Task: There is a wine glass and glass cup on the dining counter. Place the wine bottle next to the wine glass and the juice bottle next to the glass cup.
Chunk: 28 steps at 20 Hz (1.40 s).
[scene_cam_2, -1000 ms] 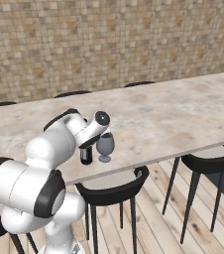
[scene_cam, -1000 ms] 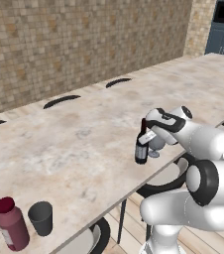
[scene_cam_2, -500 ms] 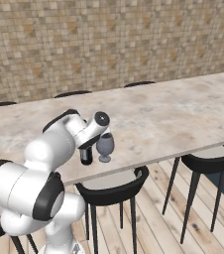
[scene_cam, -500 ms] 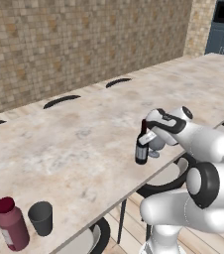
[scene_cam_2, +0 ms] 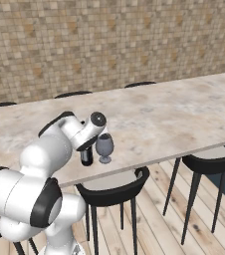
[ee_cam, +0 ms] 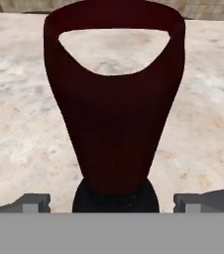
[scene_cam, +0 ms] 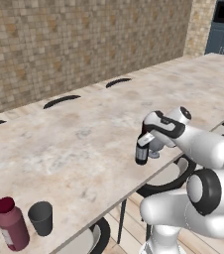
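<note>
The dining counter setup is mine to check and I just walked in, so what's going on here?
The white arm's gripper is at the neck of the wine bottle, which stands upright on the dining counter right beside the wine glass, near the front edge. In the hand view the finger tips sit apart, clear of the bottle's neck. Farther along the counter, the juice bottle stands next to the glass cup.

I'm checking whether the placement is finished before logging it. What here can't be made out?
- Wine bottle: neck hidden by the gripper in both base views; base out of the hand view.
- Wine glass: mostly behind the arm in the left base view.
</note>
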### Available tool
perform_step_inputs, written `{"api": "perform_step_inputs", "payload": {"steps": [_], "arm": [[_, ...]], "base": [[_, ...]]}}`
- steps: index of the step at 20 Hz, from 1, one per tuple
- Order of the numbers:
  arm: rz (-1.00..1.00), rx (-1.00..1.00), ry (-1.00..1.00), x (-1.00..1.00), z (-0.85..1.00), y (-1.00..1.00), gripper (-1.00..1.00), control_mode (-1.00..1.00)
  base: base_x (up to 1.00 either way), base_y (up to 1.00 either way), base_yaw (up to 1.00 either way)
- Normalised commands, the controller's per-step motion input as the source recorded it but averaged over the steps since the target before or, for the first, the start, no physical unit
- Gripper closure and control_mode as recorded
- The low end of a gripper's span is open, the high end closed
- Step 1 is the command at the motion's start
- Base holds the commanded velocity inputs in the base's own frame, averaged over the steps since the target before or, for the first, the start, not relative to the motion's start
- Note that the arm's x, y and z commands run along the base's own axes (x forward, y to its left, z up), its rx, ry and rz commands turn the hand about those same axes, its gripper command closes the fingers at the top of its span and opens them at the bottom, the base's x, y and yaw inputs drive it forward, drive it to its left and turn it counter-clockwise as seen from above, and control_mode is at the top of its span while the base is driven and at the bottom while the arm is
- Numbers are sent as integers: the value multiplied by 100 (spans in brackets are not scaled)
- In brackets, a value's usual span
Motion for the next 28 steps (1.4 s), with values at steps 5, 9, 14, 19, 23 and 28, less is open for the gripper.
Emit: {"api": "perform_step_inputs", "payload": {"steps": [5, 9, 14, 19, 23, 28], "arm": [[-2, -1, 0, 0, 4, 4, -100, -100], [-2, 0, 0, 0, 9, 0, -100, -100], [-5, 0, 0, -9, 11, -2, -100, -100], [-7, 0, 0, -20, 12, -3, -100, -100], [-2, 0, 0, -24, 5, 0, -100, -100], [-2, 0, 0, -23, 13, 0, -100, -100]], "base": [[0, 0, 0], [0, 0, 0], [0, 0, 0], [0, 0, 0], [0, 0, 0], [0, 0, 0]]}}
